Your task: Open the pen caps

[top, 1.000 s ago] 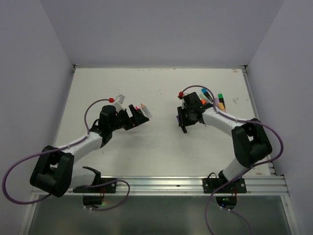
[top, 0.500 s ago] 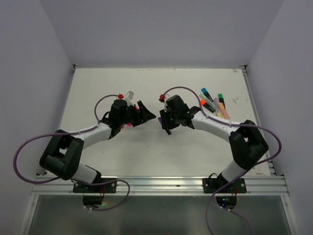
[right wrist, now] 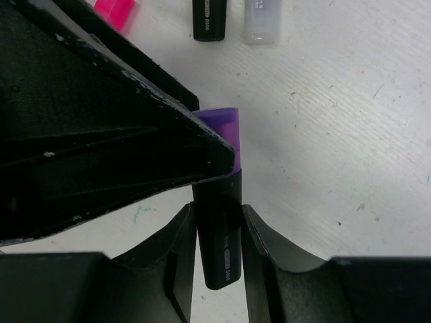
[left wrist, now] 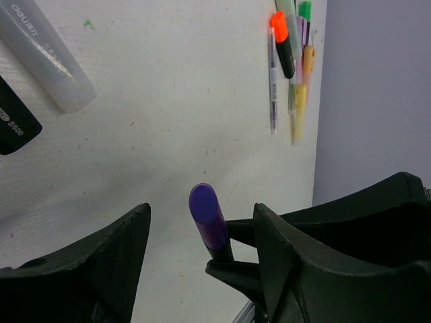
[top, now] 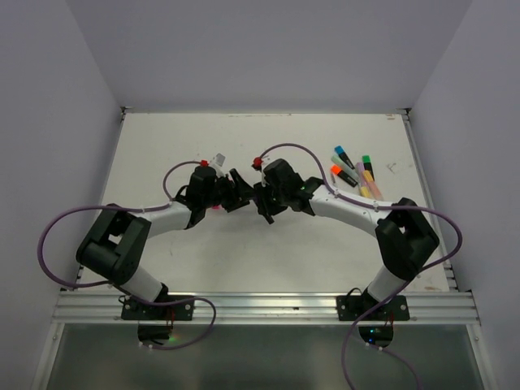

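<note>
My right gripper [top: 266, 201] is shut on the black body [right wrist: 219, 249] of a highlighter and holds it above the table's middle. Its purple cap [left wrist: 207, 214] points toward my left gripper [top: 242, 188]. The left gripper [left wrist: 202, 212] is open, with a jaw on each side of the purple cap and a gap on both sides. In the right wrist view the left gripper's finger [right wrist: 101, 134] overlaps the purple cap [right wrist: 225, 134]. An orange cap [top: 335, 170], a blue cap [top: 339, 151] and a green cap [top: 366, 159] sit on highlighters at the back right.
A loose pink cap [right wrist: 116, 12], a black highlighter body [right wrist: 210, 19] and a clear tube [right wrist: 261, 20] lie on the table under the grippers. Thin pens and pastel highlighters [left wrist: 298, 101] lie in the group at the back right, near the right wall.
Both arms have swung inward and the grippers have met at the middle. The right gripper has carried the purple-capped highlighter left, so the cap now sits between the left gripper's open jaws.
</note>
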`<state>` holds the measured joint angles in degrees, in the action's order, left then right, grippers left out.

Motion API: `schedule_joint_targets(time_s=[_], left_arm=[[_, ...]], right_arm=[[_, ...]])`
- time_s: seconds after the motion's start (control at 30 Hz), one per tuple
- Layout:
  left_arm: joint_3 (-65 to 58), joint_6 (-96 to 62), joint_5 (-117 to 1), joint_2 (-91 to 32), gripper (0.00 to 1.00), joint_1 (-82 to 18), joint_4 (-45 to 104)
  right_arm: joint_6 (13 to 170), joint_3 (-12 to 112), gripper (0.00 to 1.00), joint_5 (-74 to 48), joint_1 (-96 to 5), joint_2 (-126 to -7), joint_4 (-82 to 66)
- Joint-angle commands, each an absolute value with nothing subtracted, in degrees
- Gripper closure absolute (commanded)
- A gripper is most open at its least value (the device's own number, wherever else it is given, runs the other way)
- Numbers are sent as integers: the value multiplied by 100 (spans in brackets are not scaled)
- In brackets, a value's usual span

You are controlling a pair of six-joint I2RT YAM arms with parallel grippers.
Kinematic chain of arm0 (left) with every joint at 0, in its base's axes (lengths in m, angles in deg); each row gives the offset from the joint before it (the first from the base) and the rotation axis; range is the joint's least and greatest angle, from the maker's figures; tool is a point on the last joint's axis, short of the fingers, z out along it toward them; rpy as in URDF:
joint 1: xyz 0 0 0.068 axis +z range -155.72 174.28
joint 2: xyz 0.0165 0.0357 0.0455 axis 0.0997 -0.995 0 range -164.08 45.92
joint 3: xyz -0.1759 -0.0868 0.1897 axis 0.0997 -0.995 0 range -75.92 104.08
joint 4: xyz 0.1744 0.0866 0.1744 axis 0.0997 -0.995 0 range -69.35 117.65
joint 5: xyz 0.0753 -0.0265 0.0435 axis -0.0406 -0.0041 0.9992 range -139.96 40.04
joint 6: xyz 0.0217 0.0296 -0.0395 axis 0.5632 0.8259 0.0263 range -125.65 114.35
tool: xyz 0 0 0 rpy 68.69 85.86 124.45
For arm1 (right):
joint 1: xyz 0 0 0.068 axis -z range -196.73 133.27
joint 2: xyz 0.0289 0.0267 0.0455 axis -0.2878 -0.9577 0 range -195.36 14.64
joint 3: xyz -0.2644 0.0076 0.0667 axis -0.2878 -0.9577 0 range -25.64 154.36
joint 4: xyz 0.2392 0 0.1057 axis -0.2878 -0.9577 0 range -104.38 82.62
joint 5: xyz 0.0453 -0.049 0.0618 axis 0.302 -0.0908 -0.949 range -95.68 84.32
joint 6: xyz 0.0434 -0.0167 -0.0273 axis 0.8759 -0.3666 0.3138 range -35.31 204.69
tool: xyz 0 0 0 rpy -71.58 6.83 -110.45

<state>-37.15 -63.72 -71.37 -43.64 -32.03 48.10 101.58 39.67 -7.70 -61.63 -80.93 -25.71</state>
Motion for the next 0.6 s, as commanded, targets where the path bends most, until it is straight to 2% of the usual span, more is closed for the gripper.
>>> schedule_joint_targets(time_s=[0.0,0.17,0.33,0.57], left_arm=[[-3724,-6647,-7290,-4399,35,-3270,5375],[-3733,-6665,-7290,-4425,41,-3279,5419],[-3777,-6674,-7369,-4425,54,-3288,5525],[-3856,-6700,-7413,-4452,63,-3288,5648]], right_arm=[[10218,4265,100,-612,-6252,-8142,-2399],[10227,4282,100,-586,-6305,-8134,-2373],[10254,4309,100,-480,-6340,-8125,-2329],[10289,4317,100,-393,-6384,-8055,-2293]])
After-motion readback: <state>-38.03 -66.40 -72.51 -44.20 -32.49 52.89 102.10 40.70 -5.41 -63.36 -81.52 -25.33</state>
